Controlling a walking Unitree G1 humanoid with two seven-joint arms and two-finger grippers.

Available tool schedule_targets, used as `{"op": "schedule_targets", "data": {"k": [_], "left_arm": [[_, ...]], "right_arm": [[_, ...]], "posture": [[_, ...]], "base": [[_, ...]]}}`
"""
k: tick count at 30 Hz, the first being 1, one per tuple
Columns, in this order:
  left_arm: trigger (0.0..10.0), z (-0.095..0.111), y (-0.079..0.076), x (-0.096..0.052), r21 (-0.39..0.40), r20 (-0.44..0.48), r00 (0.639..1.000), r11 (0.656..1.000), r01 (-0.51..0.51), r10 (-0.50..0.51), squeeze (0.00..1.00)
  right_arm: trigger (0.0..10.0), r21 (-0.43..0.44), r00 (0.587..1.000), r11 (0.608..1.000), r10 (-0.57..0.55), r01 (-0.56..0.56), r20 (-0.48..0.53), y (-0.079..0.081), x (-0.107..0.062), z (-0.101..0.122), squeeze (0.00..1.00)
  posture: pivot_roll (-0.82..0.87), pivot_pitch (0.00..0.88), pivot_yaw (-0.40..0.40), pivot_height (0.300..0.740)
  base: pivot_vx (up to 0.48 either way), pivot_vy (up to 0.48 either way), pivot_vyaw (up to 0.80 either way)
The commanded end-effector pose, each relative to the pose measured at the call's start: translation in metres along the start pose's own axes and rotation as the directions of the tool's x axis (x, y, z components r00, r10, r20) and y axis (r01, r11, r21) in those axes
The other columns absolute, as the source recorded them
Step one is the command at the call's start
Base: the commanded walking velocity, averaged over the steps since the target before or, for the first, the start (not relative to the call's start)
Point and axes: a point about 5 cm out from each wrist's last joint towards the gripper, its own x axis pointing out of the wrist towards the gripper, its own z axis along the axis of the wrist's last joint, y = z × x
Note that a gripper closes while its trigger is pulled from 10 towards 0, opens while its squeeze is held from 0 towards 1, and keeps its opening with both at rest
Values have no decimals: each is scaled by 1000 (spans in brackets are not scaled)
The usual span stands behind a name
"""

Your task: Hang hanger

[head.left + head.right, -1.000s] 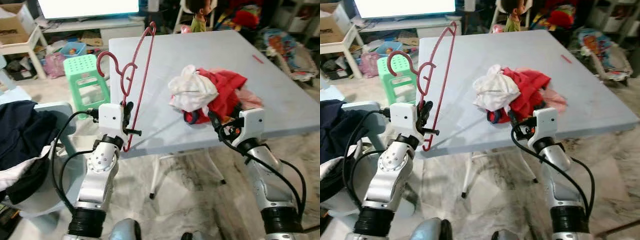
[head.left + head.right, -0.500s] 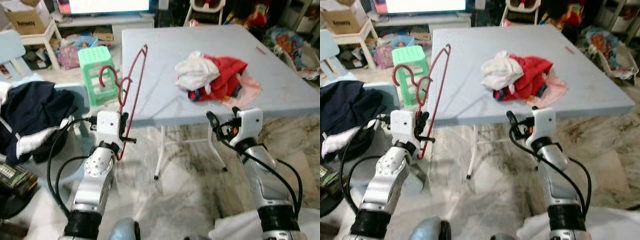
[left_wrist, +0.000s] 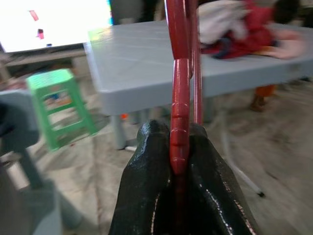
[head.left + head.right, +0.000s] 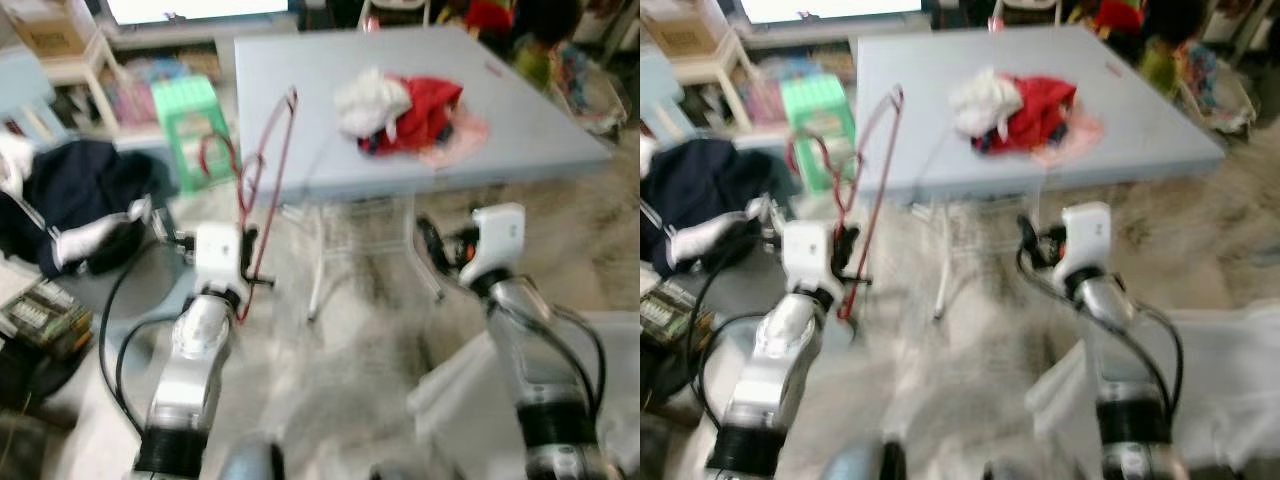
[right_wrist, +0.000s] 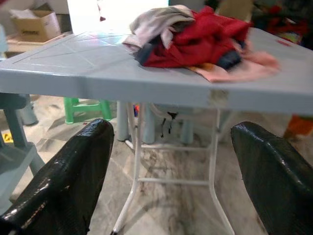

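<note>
1. A grey desk (image 4: 520, 130) is seen ahead, with a heap of clothes (image 4: 400, 100) on it.
2. A red hanger (image 4: 262, 195) is held upright, clear of the desk, pinched in the closed left hand (image 3: 172, 161).
3. The right hand (image 5: 171, 166) is held wide open, with nothing in it.

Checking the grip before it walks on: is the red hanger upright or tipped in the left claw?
Roughly upright. The left claw is shut on the hanger at its lower end; its frame rises, leaning slightly toward the table.
</note>
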Motion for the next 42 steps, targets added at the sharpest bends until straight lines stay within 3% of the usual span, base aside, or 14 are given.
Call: {"op": "schedule_targets", "data": {"k": [1, 9, 11, 16, 18, 19, 22, 24, 32, 38, 39, 40, 41, 42], "left_arm": [[10000, -7, 5, -1, 41, -46, 999, 999, 20, -18, 0], [10000, -55, 5, -22, 58, -342, 889, 937, 345, -306, 0], [10000, -62, 9, -28, 59, -392, 843, 904, 424, -370, 0], [10000, -70, 8, -42, 70, -475, 701, 771, 633, -532, 0], [10000, -73, 4, -55, 40, -497, 589, 662, 749, -637, 0], [10000, -73, 4, -55, 40, -497, 589, 662, 749, -637, 0], [10000, -71, 2, -61, 9, -497, 515, 590, 808, -698, 0], [10000, -70, -3, -61, 48, -471, 511, 558, 829, -719, 0], [10000, -69, -13, -66, 64, -450, 437, 459, 886, -779, 0], [10000, -69, -17, -66, 88, -450, 404, 410, 908, -797, 0], [10000, -69, -18, -66, 92, -449, 401, 405, 910, -799, 0], [10000, -69, -19, -66, 93, -448, 399, 402, 911, -800, 0], [10000, -70, -19, -65, 94, -447, 397, 399, 912, -802, 0], [10000, -70, -19, -65, 95, -446, 395, 397, 913, -803, 0]], "right_arm": [[10000, -8, 1000, 1000, -4, 4, 14, 1, 4, 4, 0], [10000, -118, 977, 970, 214, -215, -21, 9, -3, 1, 0], [10000, -234, 945, 916, 317, -326, -78, 4, -8, 0, 0], [10000, -272, 890, 848, 421, -454, -174, -18, -15, 3, 0], [10000, -255, 844, 807, 490, -533, -217, -23, -21, 5, 0], [10000, -255, 844, 807, 490, -533, -217, -23, -21, 5, 0], [10000, -200, 743, 721, 603, -663, -289, -23, -34, 4, 0], [10000, -74, 564, 585, 729, -807, -388, -20, -56, -3, 0], [10000, 41, 364, 445, 779, -894, -511, -22, -72, -17, 0], [10000, 69, 305, 394, 800, -916, -517, -11, -67, -23, 0], [9294, 84, 280, 373, 809, -924, -516, -7, -67, -23, 0], [4392, 93, 263, 359, 814, -929, -517, -4, -66, -24, 0], [4392, 99, 250, 348, 818, -932, -518, -2, -65, -25, 0], [0, 118, 231, 336, 823, -934, -520, 0, -64, -27, 0]], "posture": [[31, 0, 0, 740], [34, 0, -1, 740], [31, 0, 4, 740], [26, 0, 5, 740], [23, 0, 6, 740], [23, 0, 6, 740], [23, 0, 6, 740], [15, 0, 18, 740], [12, 0, 20, 740], [13, 0, 22, 740], [13, 0, 26, 740], [13, 0, 26, 740], [13, 0, 26, 740], [13, 0, 26, 740]], "base": [[0, 0, 0], [0, 0, 0], [0, 0, 0], [0, 0, 0], [0, 0, 0], [0, 0, 0], [0, 0, 0], [0, 0, 0], [0, 0, 0], [0, 0, 0], [0, 0, 0], [0, 0, 0], [0, 0, 0], [0, 0, 0]]}}
